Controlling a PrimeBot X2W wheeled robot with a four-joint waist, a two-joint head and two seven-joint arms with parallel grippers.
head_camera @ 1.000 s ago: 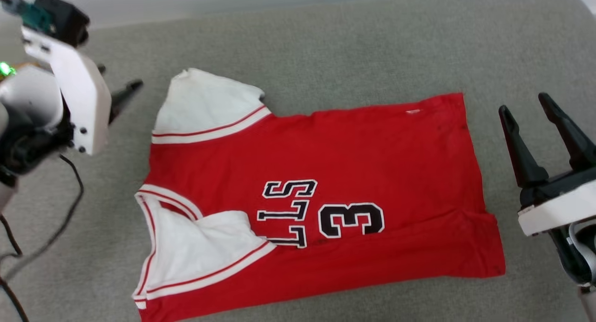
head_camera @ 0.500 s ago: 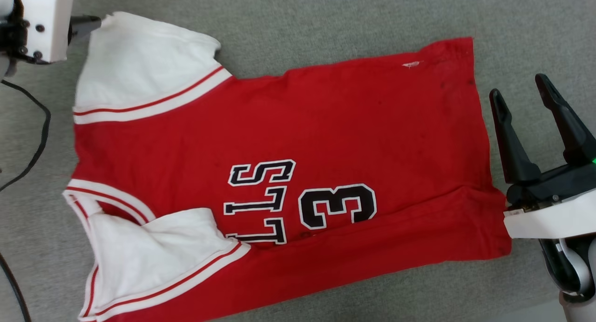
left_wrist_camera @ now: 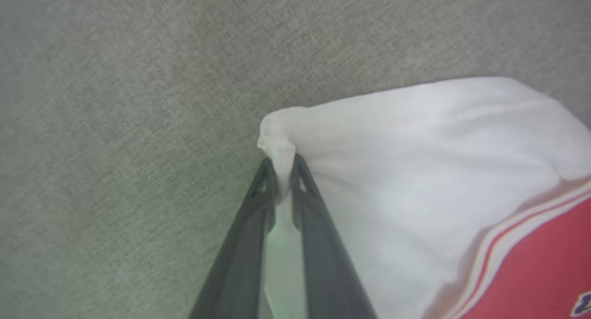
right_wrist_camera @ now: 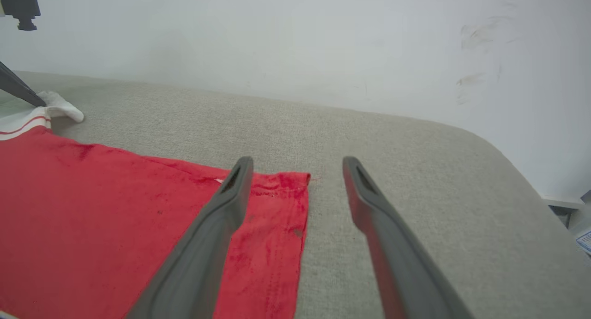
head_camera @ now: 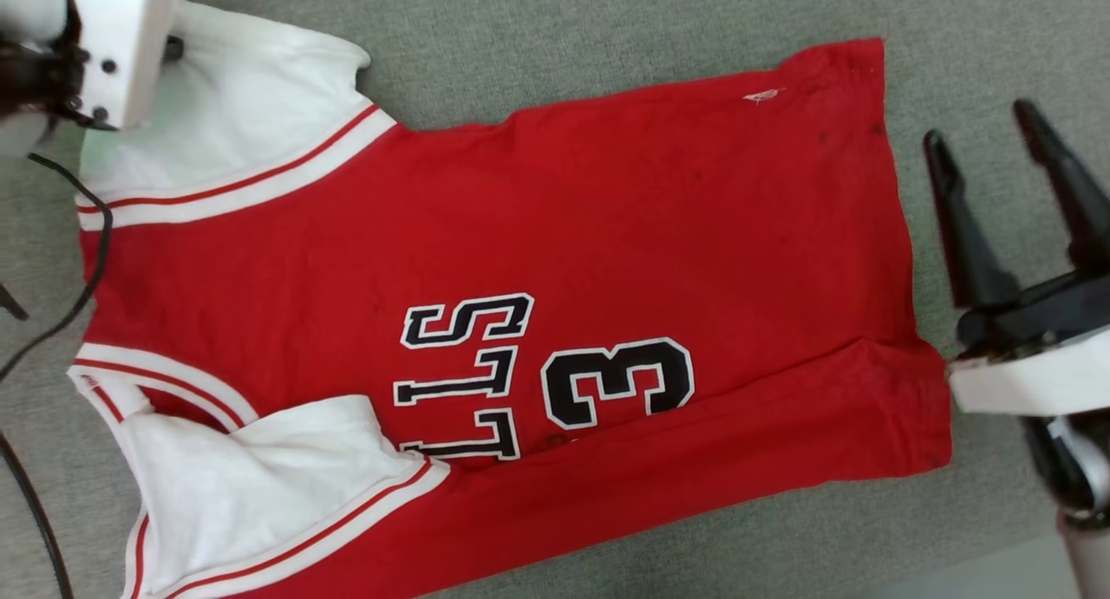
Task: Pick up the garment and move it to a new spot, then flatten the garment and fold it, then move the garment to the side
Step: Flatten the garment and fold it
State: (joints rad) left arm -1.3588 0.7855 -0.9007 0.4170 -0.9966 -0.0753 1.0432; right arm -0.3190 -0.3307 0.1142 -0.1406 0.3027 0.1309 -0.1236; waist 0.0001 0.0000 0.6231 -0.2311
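While the left gripper (head_camera: 173, 48) was off to the side of the jersey (head_camera: 555, 235) a second ago, the head view now shows it on the white shoulder corner, with the jersey flat on the grey cushion (head_camera: 607, 27) and the right gripper (head_camera: 980, 122) wide open just beside the hem. In the left wrist view that arm's jaws pinch the white corner. In the right wrist view the jaws stay wide and empty over the hem corner.

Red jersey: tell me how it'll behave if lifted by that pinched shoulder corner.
Probably floppy: the jersey bunches where the left hand pinches it. Likely light, since it looks thin and lies flat. It may drag on the textured grey surface.
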